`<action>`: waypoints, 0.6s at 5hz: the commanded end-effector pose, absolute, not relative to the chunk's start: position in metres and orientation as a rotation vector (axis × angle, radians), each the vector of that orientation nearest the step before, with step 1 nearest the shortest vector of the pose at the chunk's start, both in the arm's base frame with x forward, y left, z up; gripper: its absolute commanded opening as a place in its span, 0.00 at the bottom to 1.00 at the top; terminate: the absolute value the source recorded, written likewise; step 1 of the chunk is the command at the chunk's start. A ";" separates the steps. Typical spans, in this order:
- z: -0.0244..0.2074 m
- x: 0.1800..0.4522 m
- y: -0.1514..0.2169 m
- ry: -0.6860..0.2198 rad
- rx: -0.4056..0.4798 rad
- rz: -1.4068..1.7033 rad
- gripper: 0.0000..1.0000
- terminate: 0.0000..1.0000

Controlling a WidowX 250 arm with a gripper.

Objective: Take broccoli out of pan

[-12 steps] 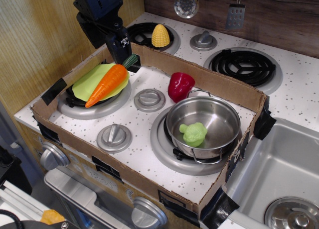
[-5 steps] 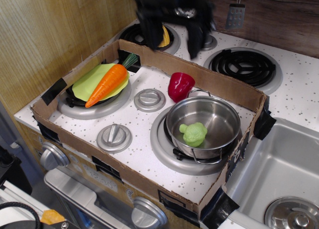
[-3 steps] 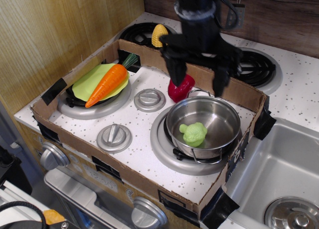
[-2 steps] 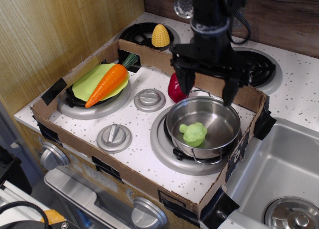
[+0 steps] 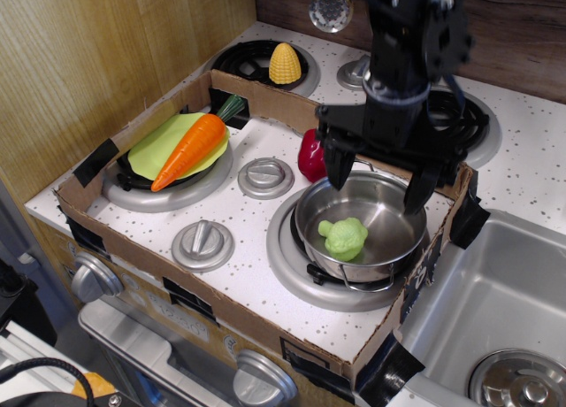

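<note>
The pale green broccoli lies inside the shiny steel pan, toward its front left. The pan stands on the front right burner of the toy stove. My gripper hangs just above the pan's far rim, open, with its two black fingers spread wide across the pan. It holds nothing and is a little above and behind the broccoli.
A cardboard tray wall rings the stove top. A red pepper sits just left of the gripper. A carrot lies on a yellow-green plate at the left. Corn stands at the back. A sink is at the right.
My gripper has swung from the far left back corner across to the right and come down over the pan, fingers open. The broccoli and pan have not moved.
</note>
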State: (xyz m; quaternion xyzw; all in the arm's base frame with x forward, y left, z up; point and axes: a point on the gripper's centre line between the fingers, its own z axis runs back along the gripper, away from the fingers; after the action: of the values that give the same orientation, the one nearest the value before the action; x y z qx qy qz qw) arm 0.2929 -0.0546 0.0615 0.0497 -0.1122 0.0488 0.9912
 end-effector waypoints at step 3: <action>0.044 0.291 -0.039 -0.295 0.146 0.123 1.00 0.00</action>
State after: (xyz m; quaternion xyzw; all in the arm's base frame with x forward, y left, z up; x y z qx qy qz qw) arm 0.2824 -0.0410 0.0346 0.0753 -0.1332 0.0589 0.9865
